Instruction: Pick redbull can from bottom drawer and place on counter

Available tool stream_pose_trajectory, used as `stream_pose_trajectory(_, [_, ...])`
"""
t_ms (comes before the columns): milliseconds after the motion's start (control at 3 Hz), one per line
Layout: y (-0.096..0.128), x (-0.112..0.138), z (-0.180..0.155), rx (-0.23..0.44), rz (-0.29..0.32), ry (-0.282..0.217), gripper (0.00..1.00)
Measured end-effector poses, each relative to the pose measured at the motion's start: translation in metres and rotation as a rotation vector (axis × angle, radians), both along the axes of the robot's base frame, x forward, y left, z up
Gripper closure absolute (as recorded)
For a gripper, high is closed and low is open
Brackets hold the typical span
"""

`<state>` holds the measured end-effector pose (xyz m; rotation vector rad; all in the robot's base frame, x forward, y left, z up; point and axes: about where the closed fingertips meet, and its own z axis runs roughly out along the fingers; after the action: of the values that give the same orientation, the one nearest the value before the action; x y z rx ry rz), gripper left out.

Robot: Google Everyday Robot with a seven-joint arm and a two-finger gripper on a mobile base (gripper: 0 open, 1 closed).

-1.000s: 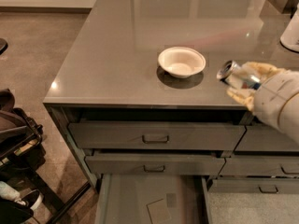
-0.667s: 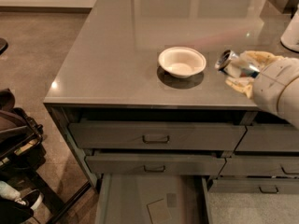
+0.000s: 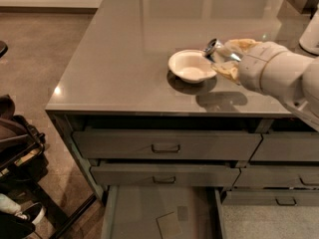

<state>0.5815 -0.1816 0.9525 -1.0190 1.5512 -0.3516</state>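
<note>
My gripper (image 3: 227, 57) reaches in from the right and is shut on the redbull can (image 3: 216, 50), which lies tilted with its shiny top pointing left. It holds the can above the counter (image 3: 124, 59), just right of a white bowl (image 3: 191, 66), with its shadow on the counter below. The bottom drawer (image 3: 144, 213) stands open at the lower edge of the view, with a square grey card (image 3: 169, 225) on its floor.
Two shut handled drawers (image 3: 164, 146) sit above the open one, with more drawers to the right. A white object (image 3: 310, 34) stands at the counter's far right. A dark cart with clutter (image 3: 17, 183) stands on the floor at the left.
The gripper has carried the can to the left, from the counter's right edge to just beside the white bowl.
</note>
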Motion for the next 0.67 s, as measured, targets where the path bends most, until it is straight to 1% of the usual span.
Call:
stream_pose_trajectory(333, [-0.001, 0.021, -0.023, 0.054, 0.021, 0.029, 1.0])
stream_pose_trajectory(667, [-0.01, 0.031, -0.042, 0.073, 0.015, 0.051, 0.82])
